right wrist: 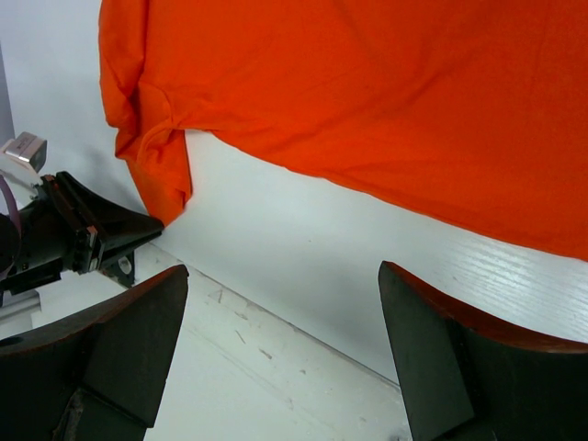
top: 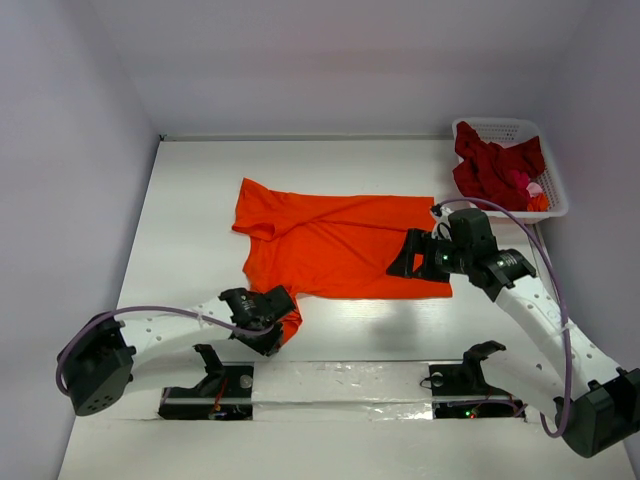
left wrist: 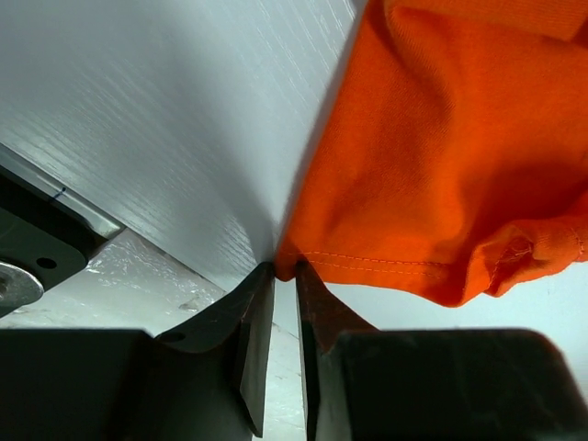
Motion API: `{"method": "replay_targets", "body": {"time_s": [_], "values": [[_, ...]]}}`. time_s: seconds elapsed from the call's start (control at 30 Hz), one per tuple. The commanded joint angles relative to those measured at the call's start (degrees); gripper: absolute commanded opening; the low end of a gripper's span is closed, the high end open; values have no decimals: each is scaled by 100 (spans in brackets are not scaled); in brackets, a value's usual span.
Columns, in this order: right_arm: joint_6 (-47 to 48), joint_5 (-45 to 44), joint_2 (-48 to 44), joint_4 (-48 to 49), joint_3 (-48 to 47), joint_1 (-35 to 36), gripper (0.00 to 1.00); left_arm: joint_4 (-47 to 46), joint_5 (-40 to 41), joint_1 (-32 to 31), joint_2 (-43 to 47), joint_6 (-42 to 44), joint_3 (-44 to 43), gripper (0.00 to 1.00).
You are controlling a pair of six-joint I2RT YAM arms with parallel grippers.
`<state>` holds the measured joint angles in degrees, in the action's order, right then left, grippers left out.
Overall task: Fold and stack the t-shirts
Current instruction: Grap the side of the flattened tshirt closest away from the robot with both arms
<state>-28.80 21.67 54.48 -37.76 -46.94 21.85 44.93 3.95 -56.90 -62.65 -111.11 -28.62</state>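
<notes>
The bright orange t-shirt (top: 340, 245) lies spread on the white table, its sleeves to the left. My left gripper (top: 281, 323) is shut on the near sleeve's hem corner, which bunches up at the tips; in the left wrist view the fabric (left wrist: 441, 165) is pinched at the gripper (left wrist: 285, 268). My right gripper (top: 409, 257) is open and empty, hovering over the shirt's right hem near its front edge. In the right wrist view the gripper (right wrist: 283, 271) has its jaws wide apart above bare table, with the shirt (right wrist: 367, 92) beyond. Dark red t-shirts (top: 492, 165) lie heaped in the basket.
The white lattice basket (top: 556, 196) stands at the back right corner, with something pink and orange beside the red shirts. Arm base mounts and a taped strip (top: 340, 385) run along the near edge. Walls close in the back and sides.
</notes>
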Motion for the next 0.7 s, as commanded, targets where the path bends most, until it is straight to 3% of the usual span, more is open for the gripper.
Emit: {"method": "replay_targets", "body": {"time_s": [0.0,0.2,0.5,0.67], "values": [[-38,100,-130,234,-17,65,90,139,203,-22,-19,-948,217,12],[-38,100,-113,243,-17,65,90,130,221,-22,-72,-921,155,0],[-65,13,-52,269,-8,65,90,394,405,-22,-81,-798,-283,0],[-144,-426,106,164,-113,65,100,710,537,-22,183,-816,-521,0]]}}
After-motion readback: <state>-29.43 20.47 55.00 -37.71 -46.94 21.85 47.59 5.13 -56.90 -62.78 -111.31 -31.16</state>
